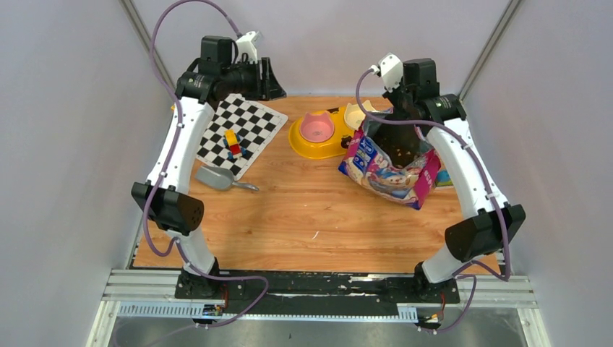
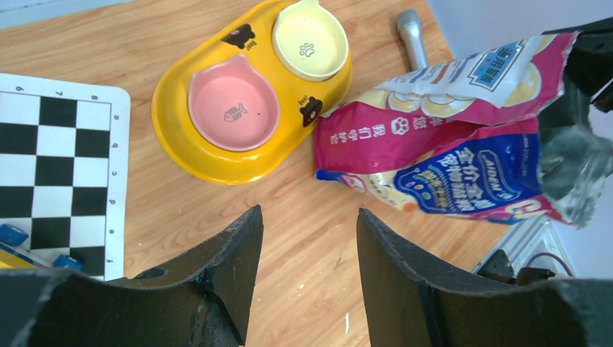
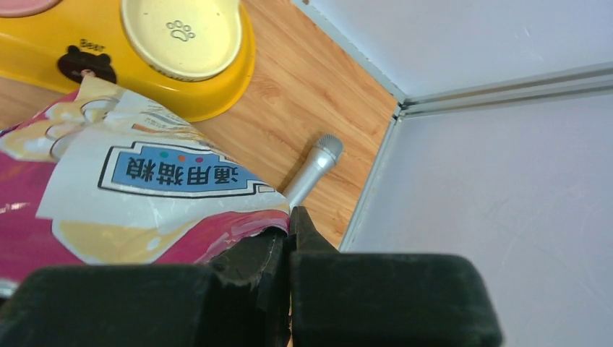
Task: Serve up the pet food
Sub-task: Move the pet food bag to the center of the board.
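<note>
The right tool [image 3: 290,220], its arm reached forward, pinches the top edge of the pet food bag [image 3: 144,181], while the left tool [image 2: 307,217] hovers above the worktop [image 2: 303,289] with fingers apart, empty.

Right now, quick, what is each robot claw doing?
Left gripper: open, holding nothing.
Right gripper: shut, pinching the edge of the bag.

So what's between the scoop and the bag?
Nothing, just bare table between scoop and bag in the top view; the feeder sits farther back.
</note>
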`<state>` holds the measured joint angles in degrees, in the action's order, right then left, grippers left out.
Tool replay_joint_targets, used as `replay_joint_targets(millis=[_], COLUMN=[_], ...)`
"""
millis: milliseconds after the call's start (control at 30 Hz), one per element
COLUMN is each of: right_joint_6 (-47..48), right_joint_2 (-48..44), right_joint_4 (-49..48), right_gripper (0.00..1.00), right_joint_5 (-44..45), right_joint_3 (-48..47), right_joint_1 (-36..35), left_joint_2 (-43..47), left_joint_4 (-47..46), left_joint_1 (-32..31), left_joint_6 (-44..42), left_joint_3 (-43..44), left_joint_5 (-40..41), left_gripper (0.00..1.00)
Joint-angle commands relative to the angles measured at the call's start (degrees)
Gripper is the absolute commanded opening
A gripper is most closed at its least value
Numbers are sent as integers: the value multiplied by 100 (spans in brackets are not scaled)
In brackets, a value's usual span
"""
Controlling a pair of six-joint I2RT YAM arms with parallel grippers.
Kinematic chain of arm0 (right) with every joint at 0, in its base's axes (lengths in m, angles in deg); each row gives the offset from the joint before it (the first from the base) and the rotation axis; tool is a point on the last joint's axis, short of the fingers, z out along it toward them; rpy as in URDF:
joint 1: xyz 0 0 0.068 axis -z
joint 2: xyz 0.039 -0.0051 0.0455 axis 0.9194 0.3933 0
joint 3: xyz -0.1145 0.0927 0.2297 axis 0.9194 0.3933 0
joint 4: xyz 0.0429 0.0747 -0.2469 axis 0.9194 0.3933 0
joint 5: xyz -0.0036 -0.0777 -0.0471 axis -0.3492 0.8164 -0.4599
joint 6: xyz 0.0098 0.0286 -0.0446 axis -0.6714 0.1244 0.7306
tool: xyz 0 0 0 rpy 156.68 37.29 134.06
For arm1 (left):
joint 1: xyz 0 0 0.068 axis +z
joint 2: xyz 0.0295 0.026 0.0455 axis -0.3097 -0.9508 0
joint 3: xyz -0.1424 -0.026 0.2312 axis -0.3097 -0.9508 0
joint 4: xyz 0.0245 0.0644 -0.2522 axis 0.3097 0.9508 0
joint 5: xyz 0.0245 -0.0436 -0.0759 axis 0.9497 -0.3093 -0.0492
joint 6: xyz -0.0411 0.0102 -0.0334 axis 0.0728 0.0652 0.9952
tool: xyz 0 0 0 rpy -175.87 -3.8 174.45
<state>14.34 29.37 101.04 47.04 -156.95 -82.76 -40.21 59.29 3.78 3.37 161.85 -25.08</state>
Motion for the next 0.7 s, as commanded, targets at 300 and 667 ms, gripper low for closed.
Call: replay_joint_targets(millis=[300,667], right_joint_6=[503,492], right_joint_2=[-421,-387], right_joint_4=[-3079,-3143], right_gripper=[0,32], right_joint_5=[703,622], right_joint_3=[123,433], right_joint_1=[259,600], left_joint_2=[-404,-1495], left_joint_4=[284,62], left_joint_1=[-15,-471], left_joint_6=[-909,-1395], left_joint_3=[247,638], left_joint_5=[407,1518], left_gripper=[71,74])
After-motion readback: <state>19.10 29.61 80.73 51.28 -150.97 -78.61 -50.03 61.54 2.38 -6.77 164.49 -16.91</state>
